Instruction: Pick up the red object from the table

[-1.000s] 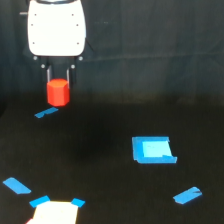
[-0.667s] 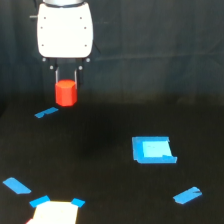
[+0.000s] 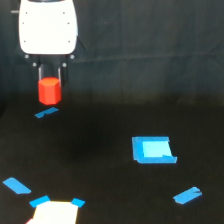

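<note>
The red object is a small red-orange faceted block. It hangs in the air at the upper left of the exterior view, above the black table. My gripper with its white body is shut on it; the two thin dark fingers run down either side of the block's top. A blue tape piece lies on the table just below the block.
A blue-edged square lies right of centre. Blue tape pieces lie at the lower right and lower left. A white patch with blue corners sits at the bottom edge.
The gripper has moved a little toward the exterior view's right with the red object in it, then back, and stays at about the same height.
</note>
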Controlling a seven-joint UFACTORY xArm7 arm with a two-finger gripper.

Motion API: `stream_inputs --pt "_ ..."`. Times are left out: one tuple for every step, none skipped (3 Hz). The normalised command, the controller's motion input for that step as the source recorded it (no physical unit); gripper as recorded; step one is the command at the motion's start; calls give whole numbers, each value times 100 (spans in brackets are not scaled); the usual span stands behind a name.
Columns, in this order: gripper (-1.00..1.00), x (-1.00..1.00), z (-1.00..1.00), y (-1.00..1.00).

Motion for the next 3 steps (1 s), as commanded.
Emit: stream_inputs --pt "-100 32 20 100" --pt "-100 100 47 100" --pt "-100 65 40 100"
